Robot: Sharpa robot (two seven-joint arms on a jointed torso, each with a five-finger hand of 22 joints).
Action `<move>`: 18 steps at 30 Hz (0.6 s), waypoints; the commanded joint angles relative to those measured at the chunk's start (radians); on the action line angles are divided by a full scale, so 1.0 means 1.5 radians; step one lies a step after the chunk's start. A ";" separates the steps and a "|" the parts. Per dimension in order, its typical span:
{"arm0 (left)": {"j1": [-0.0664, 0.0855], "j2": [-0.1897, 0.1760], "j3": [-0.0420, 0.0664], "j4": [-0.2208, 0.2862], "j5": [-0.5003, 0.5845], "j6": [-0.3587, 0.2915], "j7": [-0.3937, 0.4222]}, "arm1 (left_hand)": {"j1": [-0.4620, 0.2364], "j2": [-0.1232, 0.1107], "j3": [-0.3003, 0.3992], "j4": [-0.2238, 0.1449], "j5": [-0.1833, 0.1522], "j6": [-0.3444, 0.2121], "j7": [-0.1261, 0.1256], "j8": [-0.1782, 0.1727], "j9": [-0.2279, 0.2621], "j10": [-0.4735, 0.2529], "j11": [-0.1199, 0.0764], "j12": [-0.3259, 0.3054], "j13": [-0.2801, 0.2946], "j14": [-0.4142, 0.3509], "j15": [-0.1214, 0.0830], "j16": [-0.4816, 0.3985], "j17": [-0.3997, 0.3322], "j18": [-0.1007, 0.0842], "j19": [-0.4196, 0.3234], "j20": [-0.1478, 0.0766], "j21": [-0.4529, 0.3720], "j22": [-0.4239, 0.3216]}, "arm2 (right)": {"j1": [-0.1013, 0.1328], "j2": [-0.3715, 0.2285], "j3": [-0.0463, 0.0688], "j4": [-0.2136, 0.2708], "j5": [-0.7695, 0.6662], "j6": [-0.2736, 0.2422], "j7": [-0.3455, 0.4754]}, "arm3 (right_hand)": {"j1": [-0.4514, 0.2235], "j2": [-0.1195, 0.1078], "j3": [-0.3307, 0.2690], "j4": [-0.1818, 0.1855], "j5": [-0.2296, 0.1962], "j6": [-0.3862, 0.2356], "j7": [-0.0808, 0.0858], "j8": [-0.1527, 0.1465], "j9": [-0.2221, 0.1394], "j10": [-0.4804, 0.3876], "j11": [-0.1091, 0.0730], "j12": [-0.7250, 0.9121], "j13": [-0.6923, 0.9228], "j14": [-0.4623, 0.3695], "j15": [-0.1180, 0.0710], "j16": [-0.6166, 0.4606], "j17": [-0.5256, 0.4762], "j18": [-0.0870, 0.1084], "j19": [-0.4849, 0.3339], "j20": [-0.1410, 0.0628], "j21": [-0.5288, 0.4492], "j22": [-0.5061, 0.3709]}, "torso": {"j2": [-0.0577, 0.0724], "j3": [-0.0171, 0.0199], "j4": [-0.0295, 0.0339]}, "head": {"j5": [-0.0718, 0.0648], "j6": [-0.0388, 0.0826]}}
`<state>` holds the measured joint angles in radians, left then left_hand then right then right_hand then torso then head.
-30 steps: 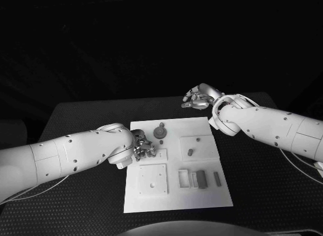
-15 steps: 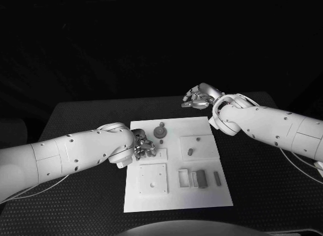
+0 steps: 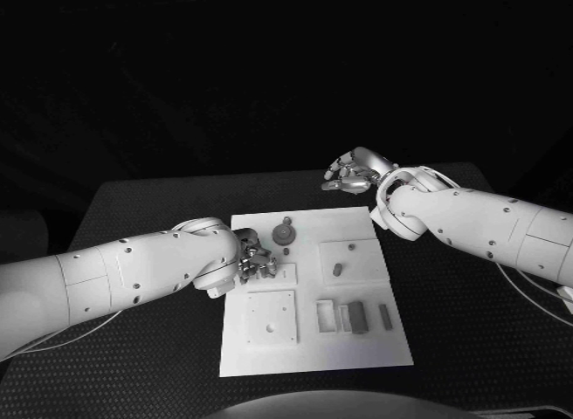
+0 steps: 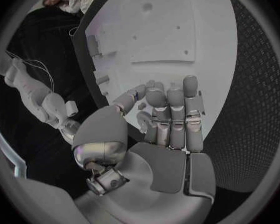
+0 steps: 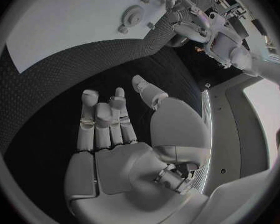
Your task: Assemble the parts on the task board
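1. You had the left hand (image 3: 254,262) at the task board (image 3: 362,349)'s left edge, fingers curled over a small part (image 4: 142,105); whether it gripped it, you could not tell.
2. Your right hand (image 3: 354,171) hovered half-curled and empty above the worktop (image 3: 148,201)'s far right corner.
3. The round part (image 3: 283,234) and bar parts (image 3: 356,318) lay loose on the board; assembly looked barely begun.

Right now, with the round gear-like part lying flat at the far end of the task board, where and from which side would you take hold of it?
Probably from straight above, pinching across the rim of the round part. It lies flat on the task board, so its sides offer little to grip. The left hand is beside it and nearest; the right hand hangs beyond the board's far edge.
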<state>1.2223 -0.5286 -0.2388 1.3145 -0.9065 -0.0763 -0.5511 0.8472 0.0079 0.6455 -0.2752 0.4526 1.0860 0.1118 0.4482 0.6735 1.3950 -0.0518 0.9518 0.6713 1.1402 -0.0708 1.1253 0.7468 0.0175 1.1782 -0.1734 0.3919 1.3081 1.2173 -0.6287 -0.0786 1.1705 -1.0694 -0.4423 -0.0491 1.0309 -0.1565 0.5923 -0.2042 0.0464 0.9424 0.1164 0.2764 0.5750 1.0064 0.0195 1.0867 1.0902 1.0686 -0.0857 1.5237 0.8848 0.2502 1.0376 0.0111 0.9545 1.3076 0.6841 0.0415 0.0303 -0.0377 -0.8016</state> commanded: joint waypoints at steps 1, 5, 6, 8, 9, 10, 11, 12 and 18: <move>0.000 0.003 0.000 0.001 -0.010 0.011 0.000 | -0.002 0.008 0.027 -0.012 0.046 0.093 -0.081 0.005 0.002 -0.016 -0.042 0.007 0.001 0.004 -0.004 0.005 -0.002 0.019 0.008 -0.001 0.003 0.011 | 0.000 0.001 0.000 0.000 -0.006 0.008 0.005 | 0.002 0.008 0.000 -0.005 0.003 0.002 0.008 -0.004 0.001 -0.006 0.000 -0.003 -0.001 -0.004 0.000 -0.003 -0.001 0.008 -0.005 0.001 -0.003 0.010 | 0.000 0.0000 -0.0002 | 0.000 -0.001; 0.000 0.006 0.000 0.002 -0.021 0.012 0.000 | -0.003 0.008 0.028 -0.012 0.047 0.094 -0.082 0.006 0.003 -0.015 -0.043 0.009 0.001 0.004 -0.005 0.007 -0.002 0.019 0.009 -0.002 0.004 0.012 | 0.000 0.001 0.000 0.001 -0.006 0.008 0.006 | 0.002 0.008 0.000 -0.005 0.003 0.002 0.008 -0.004 0.001 -0.006 0.000 -0.003 -0.001 -0.004 0.000 -0.003 -0.001 0.008 -0.005 0.001 -0.003 0.010 | 0.000 0.0000 0.0000 | -0.001 0.000; 0.000 0.006 0.000 0.003 -0.023 0.013 0.001 | -0.003 0.008 0.028 -0.012 0.047 0.094 -0.082 0.007 0.003 -0.014 -0.043 0.010 0.001 0.005 -0.005 0.009 -0.003 0.019 0.010 -0.002 0.004 0.013 | 0.000 0.001 0.000 0.001 -0.006 0.008 0.006 | 0.002 0.008 0.000 -0.005 0.003 0.002 0.008 -0.004 0.001 -0.006 0.000 -0.003 -0.001 -0.004 0.000 -0.003 -0.001 0.008 -0.005 0.001 -0.003 0.010 | 0.000 0.0001 0.0000 | -0.001 0.000; 0.000 0.008 0.000 0.004 -0.030 0.015 0.001 | -0.005 0.008 0.028 -0.012 0.051 0.098 -0.084 0.012 0.005 -0.011 -0.045 0.015 0.002 0.008 -0.006 0.014 -0.004 0.020 0.015 -0.003 0.006 0.014 | 0.000 0.001 0.000 0.001 -0.006 0.008 0.005 | 0.002 0.008 0.000 -0.005 0.003 0.002 0.008 -0.004 0.001 -0.006 0.000 -0.003 -0.001 -0.004 0.000 -0.003 -0.001 0.008 -0.005 0.001 -0.003 0.010 | 0.000 0.0002 0.0001 | 0.000 -0.001; 0.000 0.009 0.000 0.004 -0.032 0.015 0.001 | -0.006 0.009 0.028 -0.012 0.052 0.099 -0.085 0.013 0.006 -0.010 -0.046 0.017 0.003 0.009 -0.006 0.016 -0.005 0.020 0.016 -0.003 0.007 0.014 | 0.000 0.001 0.000 0.001 -0.006 0.008 0.005 | 0.002 0.008 0.000 -0.005 0.003 0.002 0.008 -0.004 0.001 -0.006 0.000 -0.003 -0.001 -0.004 0.000 -0.003 -0.001 0.008 -0.005 0.001 -0.003 0.010 | 0.000 0.0004 0.0001 | 0.000 0.000; 0.000 0.010 0.000 0.004 -0.040 0.016 0.002 | -0.007 0.009 0.028 -0.012 0.052 0.099 -0.085 0.014 0.007 -0.009 -0.046 0.018 0.003 0.010 -0.006 0.017 -0.005 0.021 0.017 -0.003 0.007 0.015 | 0.000 0.001 0.000 0.001 -0.006 0.008 0.006 | 0.002 0.008 0.000 -0.005 0.003 0.002 0.008 -0.004 0.001 -0.006 0.000 -0.003 -0.001 -0.005 0.000 -0.003 -0.001 0.008 -0.005 0.001 -0.003 0.010 | 0.000 0.0004 0.0002 | 0.000 -0.001; 0.000 0.011 0.000 0.004 -0.042 0.017 0.002 | -0.007 0.008 0.028 -0.012 0.053 0.100 -0.086 0.015 0.007 -0.009 -0.047 0.019 0.003 0.010 -0.006 0.018 -0.006 0.021 0.018 -0.003 0.008 0.015 | 0.000 0.001 0.000 0.001 -0.006 0.009 0.006 | 0.002 0.008 0.000 -0.005 0.003 0.002 0.008 -0.004 0.001 -0.006 0.000 -0.003 -0.001 -0.005 0.000 -0.003 -0.001 0.008 -0.005 0.001 -0.003 0.010 | 0.000 0.0003 0.0003 | 0.000 0.000; 0.000 0.011 0.000 0.005 -0.043 0.018 0.002 | -0.009 0.008 0.028 -0.011 0.054 0.102 -0.087 0.017 0.008 -0.007 -0.047 0.022 0.003 0.012 -0.007 0.021 -0.006 0.021 0.020 -0.004 0.009 0.015 | 0.000 0.001 0.000 0.001 -0.006 0.009 0.005 | 0.002 0.008 0.000 -0.005 0.003 0.002 0.008 -0.004 0.001 -0.006 0.000 -0.003 -0.001 -0.005 0.000 -0.003 -0.001 0.008 -0.005 0.001 -0.003 0.010 | 0.000 0.0000 0.0002 | 0.000 0.000; 0.000 0.016 0.000 0.006 -0.052 0.027 0.003 | -0.014 0.011 0.027 -0.011 0.057 0.106 -0.089 0.024 0.011 -0.004 -0.050 0.029 0.004 0.016 -0.008 0.027 -0.009 0.022 0.026 -0.005 0.012 0.015 | 0.000 0.000 0.000 0.001 -0.006 0.010 0.006 | 0.002 0.008 0.000 -0.006 0.003 0.002 0.008 -0.004 0.001 -0.006 0.000 -0.002 -0.001 -0.005 0.000 -0.003 -0.001 0.008 -0.005 0.001 -0.004 0.010 | 0.000 -0.0002 0.0002 | 0.000 -0.002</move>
<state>1.2234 -0.5124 -0.2383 1.3173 -0.9648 -0.0640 -0.5548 0.8271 0.0146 0.6455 -0.2752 0.5008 1.0936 0.1086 0.4813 0.6889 1.4018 -0.0586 0.9897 0.6766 1.1562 -0.0800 1.1616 0.7336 0.0175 1.2103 -0.1805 0.4069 1.3078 1.2172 -0.6285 -0.0786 1.1709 -1.0695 -0.4408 -0.0490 1.0349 -0.1526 0.5910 -0.2086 0.0464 0.9400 0.1188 0.2764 0.5747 1.0065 0.0195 1.0867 1.0904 1.0699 -0.0844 1.5237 0.8839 0.2481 1.0376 0.0111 0.9545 1.3076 0.6840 0.0415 0.0303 -0.0373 -0.8037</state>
